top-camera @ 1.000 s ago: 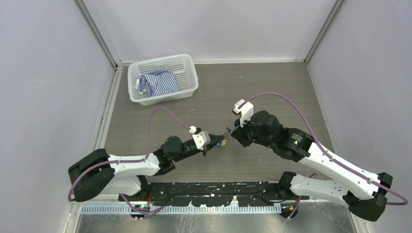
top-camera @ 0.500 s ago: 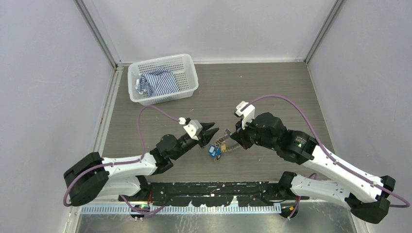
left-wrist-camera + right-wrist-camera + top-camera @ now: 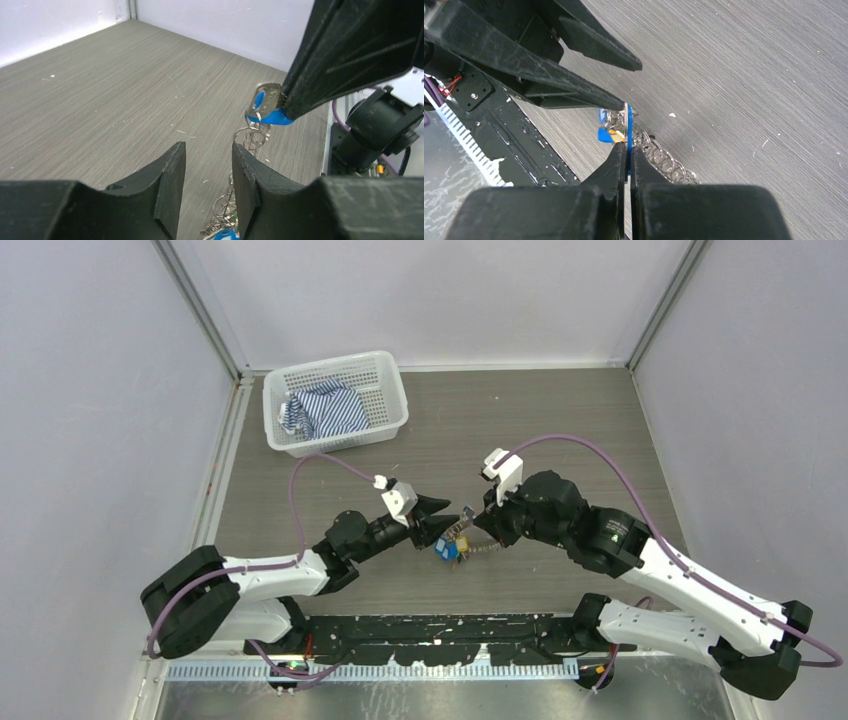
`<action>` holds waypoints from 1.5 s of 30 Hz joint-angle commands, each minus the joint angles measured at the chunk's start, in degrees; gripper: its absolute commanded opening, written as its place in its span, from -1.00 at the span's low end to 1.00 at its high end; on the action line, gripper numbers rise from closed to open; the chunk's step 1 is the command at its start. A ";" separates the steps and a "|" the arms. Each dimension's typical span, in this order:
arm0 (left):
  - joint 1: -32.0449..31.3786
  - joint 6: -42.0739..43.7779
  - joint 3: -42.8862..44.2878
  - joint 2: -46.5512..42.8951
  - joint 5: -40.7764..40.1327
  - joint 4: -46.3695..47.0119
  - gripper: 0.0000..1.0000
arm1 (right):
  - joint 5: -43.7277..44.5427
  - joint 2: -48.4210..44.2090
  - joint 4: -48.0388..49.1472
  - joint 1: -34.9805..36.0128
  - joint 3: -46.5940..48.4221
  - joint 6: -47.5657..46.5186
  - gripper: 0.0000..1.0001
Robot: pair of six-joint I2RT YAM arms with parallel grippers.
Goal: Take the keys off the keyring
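1. Top view: the left gripper [image 3: 437,516] stands with its jaws parted and empty, just left of the keys [image 3: 450,546]. The keys hang low over the table [image 3: 560,430], towards its near middle. The right gripper [image 3: 478,532] is pinched shut at the top of the bunch. The two grippers are almost touching, so a push to the right could knock the right one and loosen its hold.

2. Left wrist view: the left fingers [image 3: 170,172] are partly open and touch nothing. The linked loops of the keyring [image 3: 253,136] dangle just beyond the gap. Above them, a right finger clamps the blue-tagged key [image 3: 265,97]. If the left jaws close here, they probably catch loops rather than a single key, and that would only tug the whole chain.

3. Right wrist view: the right gripper [image 3: 628,150] is closed on the blue-tagged key [image 3: 628,120], which it holds edge-on. The remaining keys [image 3: 610,125] cluster on the left. So narrow a grip may slip under a sideways pull and drop the bunch. I cannot tell whether the lowest keys already rest on the table.
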 commanded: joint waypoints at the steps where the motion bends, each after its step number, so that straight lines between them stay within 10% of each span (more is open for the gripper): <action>1: 1.53 -5.60 0.08 -3.21 0.01 4.07 -0.18 | 2.17 0.38 3.44 -0.16 3.10 -0.08 -0.98; 12: 1.42 -12.11 3.07 -6.69 10.55 -6.63 -0.45 | 3.16 3.91 1.62 -0.11 5.38 0.05 -0.98; 28: -12.66 -7.64 3.06 -3.68 -27.82 -8.10 -0.44 | 6.64 11.87 -5.52 0.39 12.59 1.64 -0.98; 45: -16.46 -1.33 3.68 3.20 -36.24 1.18 -0.44 | 5.59 15.02 -6.73 0.46 14.70 3.50 -0.98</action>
